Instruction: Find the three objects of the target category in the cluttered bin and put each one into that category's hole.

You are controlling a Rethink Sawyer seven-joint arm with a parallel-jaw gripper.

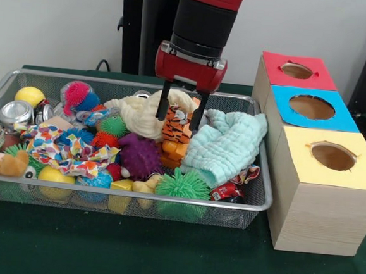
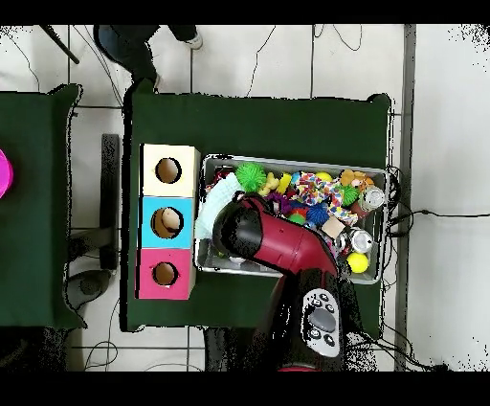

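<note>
Gripper point(image 1: 179, 116) fingers apart, straddling one orange black-striped plush tiger point(image 1: 177, 127) mid-basket in the silver wire-mesh basket point(image 1: 263, 200) on the green surface point(image 1: 161, 256). Three holed wooden boxes point(image 1: 322, 186) stand alongside, toward its right edge.

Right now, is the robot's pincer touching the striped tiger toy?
Cannot tell. In the front view the open pincer straddles the tiger, but no plain contact or gap shows; overhead, the arm hides both.

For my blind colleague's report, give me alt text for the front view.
A red and black gripper, fingers open, straddles an orange striped plush tiger in a cluttered wire-mesh bin of toys and cloths. Three wooden boxes with holes, red-topped, blue-topped, yellow-topped, stand beside it.
</note>
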